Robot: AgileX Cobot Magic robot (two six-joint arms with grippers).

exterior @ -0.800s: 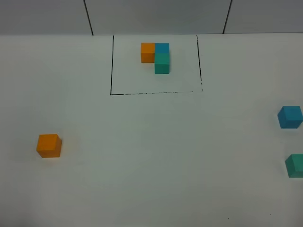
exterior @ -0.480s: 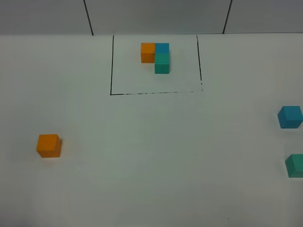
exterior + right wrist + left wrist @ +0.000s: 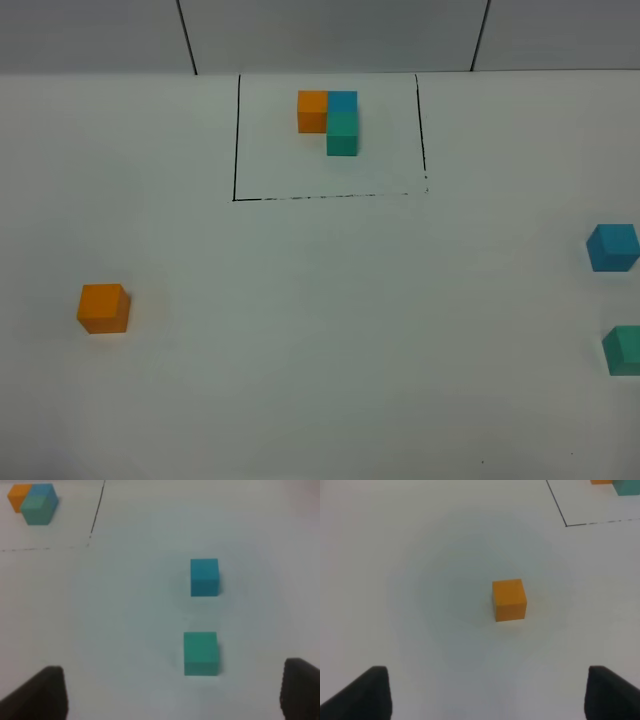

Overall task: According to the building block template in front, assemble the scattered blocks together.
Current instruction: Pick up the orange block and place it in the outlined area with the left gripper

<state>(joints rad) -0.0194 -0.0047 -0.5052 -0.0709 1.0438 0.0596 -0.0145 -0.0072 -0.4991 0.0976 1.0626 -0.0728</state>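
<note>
Nothing is displaced since the earlier frames. The orange cube (image 3: 103, 308) is located left, the blue cube (image 3: 612, 247) and teal-green cube (image 3: 623, 350) right, and the black-framed template (image 3: 330, 120) far centre. The left gripper (image 3: 487, 692) and right gripper (image 3: 175, 692) are spread wide.

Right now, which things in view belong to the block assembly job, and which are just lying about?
Belong to the job:
building block template, inside its black frame
loose orange cube
loose blue cube
loose teal-green cube

Just lying about:
no stray objects show; only the white table and the grey wall behind it
</note>
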